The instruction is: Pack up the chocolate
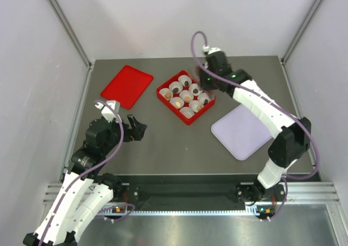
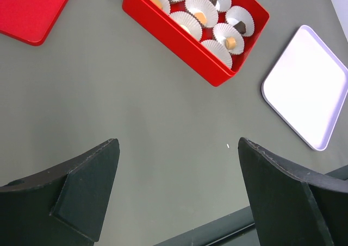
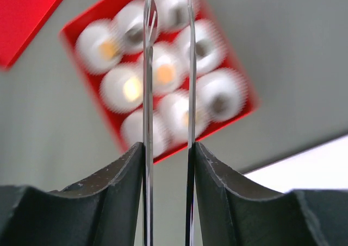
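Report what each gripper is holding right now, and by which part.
Right gripper: thin metal tweezers, pinched across both blades partway along, with the tips projecting toward the red box. Left gripper: open, holding nothing.

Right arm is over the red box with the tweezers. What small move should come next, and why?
Probably lift the right gripper, shut on the tweezers, up and clear of the red box. Most paper cups already show a chocolate, the lavender tray is bare, and no loose piece is in view. The tweezer tips are out of frame.
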`<state>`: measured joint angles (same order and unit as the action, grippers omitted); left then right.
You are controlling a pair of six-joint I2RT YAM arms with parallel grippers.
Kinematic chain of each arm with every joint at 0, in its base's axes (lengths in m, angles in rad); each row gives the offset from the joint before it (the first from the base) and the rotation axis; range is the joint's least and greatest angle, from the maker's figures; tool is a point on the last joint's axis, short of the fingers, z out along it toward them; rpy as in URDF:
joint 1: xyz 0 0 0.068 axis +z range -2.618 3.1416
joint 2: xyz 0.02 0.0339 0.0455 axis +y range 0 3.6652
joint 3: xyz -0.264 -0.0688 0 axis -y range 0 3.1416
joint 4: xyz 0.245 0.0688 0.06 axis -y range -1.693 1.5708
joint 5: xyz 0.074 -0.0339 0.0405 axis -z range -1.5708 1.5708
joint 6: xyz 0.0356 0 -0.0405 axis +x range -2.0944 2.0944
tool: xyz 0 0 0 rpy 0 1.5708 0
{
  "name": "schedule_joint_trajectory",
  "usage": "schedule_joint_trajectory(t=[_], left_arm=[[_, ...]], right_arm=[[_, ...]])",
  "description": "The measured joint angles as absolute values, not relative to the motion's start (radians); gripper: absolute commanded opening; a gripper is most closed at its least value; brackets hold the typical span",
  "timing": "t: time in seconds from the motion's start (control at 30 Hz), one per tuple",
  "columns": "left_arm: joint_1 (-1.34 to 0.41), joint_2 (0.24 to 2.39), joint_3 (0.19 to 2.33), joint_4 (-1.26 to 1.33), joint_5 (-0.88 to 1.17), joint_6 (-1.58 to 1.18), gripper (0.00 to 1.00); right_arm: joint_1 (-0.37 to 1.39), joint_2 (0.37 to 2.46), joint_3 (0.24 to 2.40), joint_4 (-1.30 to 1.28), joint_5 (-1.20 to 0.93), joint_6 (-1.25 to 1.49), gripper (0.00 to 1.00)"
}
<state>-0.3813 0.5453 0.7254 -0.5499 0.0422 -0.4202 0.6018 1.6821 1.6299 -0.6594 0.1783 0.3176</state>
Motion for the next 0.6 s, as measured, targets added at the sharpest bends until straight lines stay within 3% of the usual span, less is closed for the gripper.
schedule_joint_trajectory(t=[0.27,0.6], left_arm=[[-0.381,0.546,0.725,-0.550,0.036,-0.420,0.95],[-0.381,0.545,0.725,-0.550,0.032,-0.420,0.96]], right_arm=[[0.281,1.756,1.698,-0.554,0.139,0.170,0.42],[0.223,2.084,1.822,-0.462,0.076,0.087,0.43]])
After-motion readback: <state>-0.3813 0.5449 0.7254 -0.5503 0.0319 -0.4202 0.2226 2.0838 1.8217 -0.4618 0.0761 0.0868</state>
